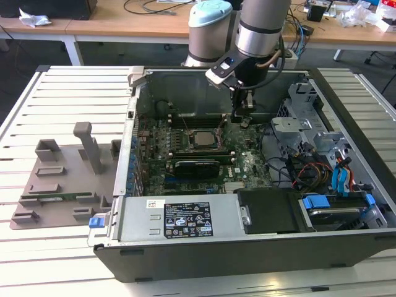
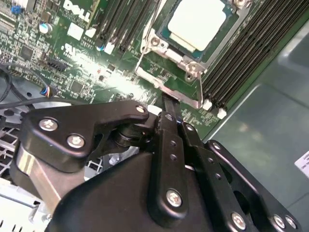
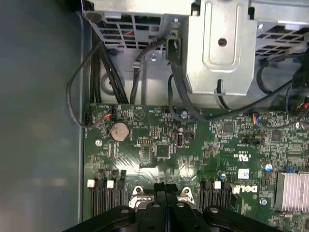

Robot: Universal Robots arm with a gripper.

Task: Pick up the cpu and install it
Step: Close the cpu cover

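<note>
Exterior view: an open PC case [image 1: 247, 260] lies on a pale slatted table [image 1: 62, 99], w/ wooden desks [image 1: 124, 25] and loose cables behind. A grey tray [image 1: 62, 179] sits beside the case, on the exterior view's left. The power supply [image 1: 142, 216] at the front carries a black-and-white label [image 1: 187, 219], print too small to read. The arm reaches into the case. The gripper [image 1: 240, 119] hangs just over the motherboard [image 1: 247, 164]. The cpu [image 1: 201, 137] lies seated in its socket, near the gripper on the exterior view's left.

Second wrist view: gripper [image 2: 168, 99] fingers are drawn together w/ nothing seen between them, tips at the metal socket frame [image 2: 169, 89]. The cpu [image 2: 198, 21] sits inside that frame, pale top up. Black memory slots [image 2: 241, 58] run alongside. White lettering is printed on the board.

First wrist view: gripper [image 3: 165, 187] narrow over the green board. Beyond it are a coin battery [image 3: 119, 129], a finned heatsink [image 3: 292, 191], black cables [image 3: 104, 67] and a metal drive cage [image 3: 222, 48].
</note>
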